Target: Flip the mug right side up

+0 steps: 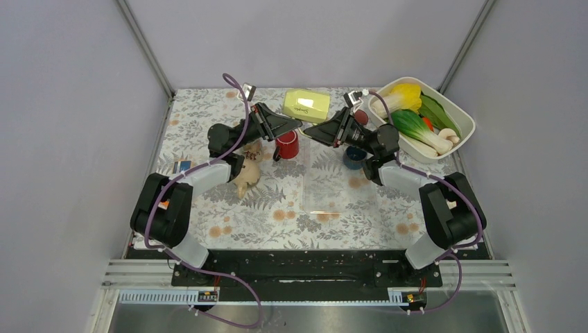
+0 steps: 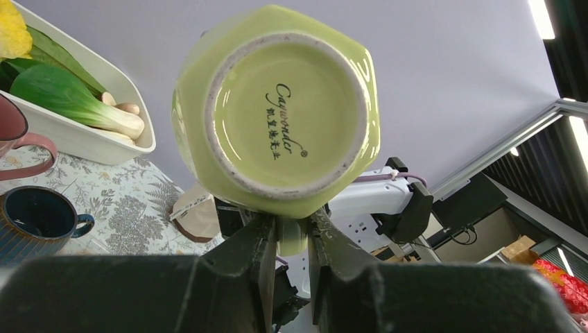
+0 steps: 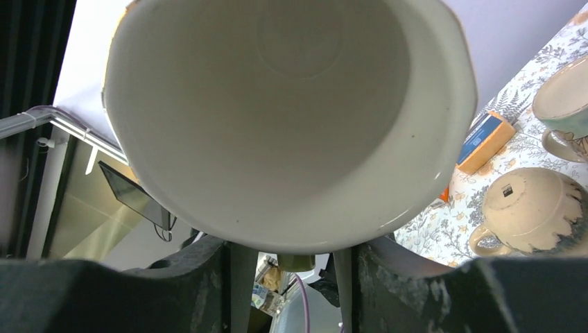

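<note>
Mug (image 1: 307, 105), pale green, is up off the desk (image 1: 208, 201) in the upper middle of the overhead view, lying on its side in the air between the two arms. The left hand (image 2: 291, 227) has its fingers nearly closed on the green handle, which shows as a narrow strip pinched between them at the bottom centre of the left wrist view. The printed base faces that camera.

The right hand (image 3: 295, 255) comes in from the opposite side, so its camera looks straight into the white inside. Its fingers stand well apart at the bottom of that view. Neither clearly touches the bit of green between them, so this hand looks open and ready, not gripping.

Holding by the handle probably serves the turn: the body is free to roll with the wrist, and the height gives the rim room to swing round. The second hand seems placed to steady the cup or take it over. The mouth points sideways, not yet up, so the job looks about half done.

A red mug (image 1: 286, 144) and a dark blue mug (image 1: 353, 157) sit close below, which is a risk at set-down. A white tray (image 1: 466, 121) of vegetables lies at upper right.
</note>
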{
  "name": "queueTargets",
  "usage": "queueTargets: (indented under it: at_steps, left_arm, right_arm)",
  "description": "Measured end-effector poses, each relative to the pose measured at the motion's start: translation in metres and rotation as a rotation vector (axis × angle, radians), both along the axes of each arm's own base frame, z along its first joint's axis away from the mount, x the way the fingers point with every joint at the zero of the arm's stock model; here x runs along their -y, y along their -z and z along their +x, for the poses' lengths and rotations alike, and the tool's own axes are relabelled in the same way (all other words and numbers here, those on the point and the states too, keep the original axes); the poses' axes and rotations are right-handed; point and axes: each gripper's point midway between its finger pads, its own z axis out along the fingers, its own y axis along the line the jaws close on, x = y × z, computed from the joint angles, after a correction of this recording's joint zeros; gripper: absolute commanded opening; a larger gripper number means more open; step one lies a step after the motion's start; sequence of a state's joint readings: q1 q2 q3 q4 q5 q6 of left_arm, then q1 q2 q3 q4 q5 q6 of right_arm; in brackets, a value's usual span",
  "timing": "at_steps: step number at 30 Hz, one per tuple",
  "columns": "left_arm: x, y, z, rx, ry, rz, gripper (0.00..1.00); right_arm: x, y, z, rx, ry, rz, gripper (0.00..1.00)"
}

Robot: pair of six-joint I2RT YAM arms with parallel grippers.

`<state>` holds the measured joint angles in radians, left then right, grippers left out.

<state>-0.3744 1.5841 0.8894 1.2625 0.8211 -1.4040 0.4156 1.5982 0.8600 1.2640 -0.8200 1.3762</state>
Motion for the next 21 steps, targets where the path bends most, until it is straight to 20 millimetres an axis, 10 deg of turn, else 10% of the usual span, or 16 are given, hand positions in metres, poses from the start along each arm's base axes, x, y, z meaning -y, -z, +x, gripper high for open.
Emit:
queueTargets:
  at_steps: [11,16,21]
  left_arm:
    - [0.0036,0.0013,0.0028,0.021,-0.021,-0.004,0.00]
    - [0.0038,0.0019,0.0028,0.029,-0.023,0.000,0.01]
    - [0.0058,0.0086,0.0051,0.036,-0.025,0.032,0.76]
  right_arm:
    - [-0.0004,-0.0007,0.0020,-0.047,-0.004,0.017,0.00]
    - [-0.0004,-0.0007,0.0021,-0.052,-0.005,0.018,0.00]
    - [0.0012,0.0036,0.0046,-0.051,0.007,-0.010,0.00]
